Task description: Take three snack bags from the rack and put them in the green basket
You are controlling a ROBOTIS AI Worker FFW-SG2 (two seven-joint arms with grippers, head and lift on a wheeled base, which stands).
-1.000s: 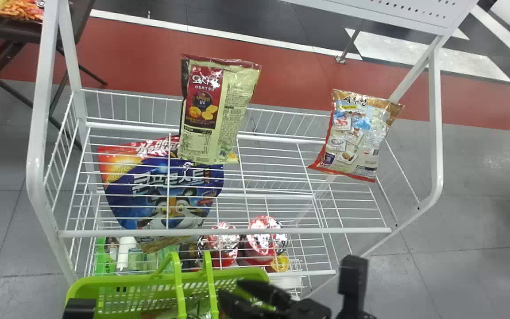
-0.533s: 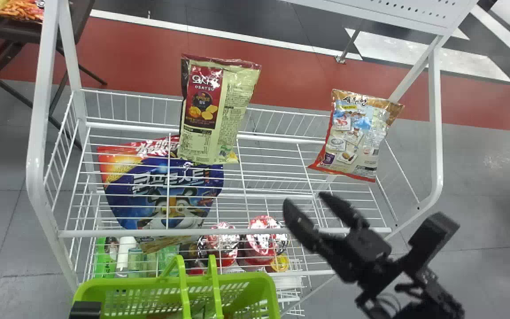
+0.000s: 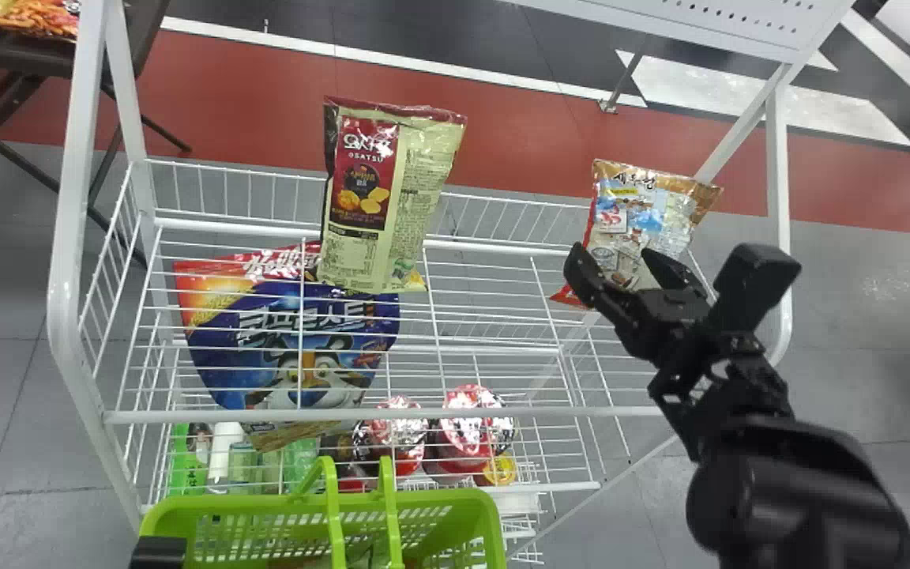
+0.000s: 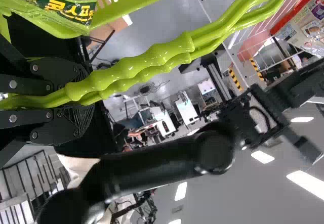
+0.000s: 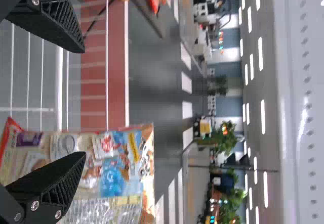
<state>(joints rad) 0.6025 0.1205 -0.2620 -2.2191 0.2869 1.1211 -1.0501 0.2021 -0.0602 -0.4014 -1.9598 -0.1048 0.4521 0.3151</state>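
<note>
My right gripper is in front of the snack bag at the rack's right end, its fingers apart. In the right wrist view the open gripper has that snack bag behind one finger, nothing between them. A red and cream snack bag stands upright on the rack's upper shelf, left of centre. At the bottom edge is the green basket, by my left gripper. The left wrist view shows that gripper closed around the basket handles, a snack bag inside the basket.
The white wire rack has posts at both sides and a front rail. A blue cereal bag and red-lidded cups are lower down. A dark table stands at the far left.
My right gripper has risen from above the basket and gone right, up to the right-hand snack bag. The basket has shifted slightly to the right, with my left gripper.
</note>
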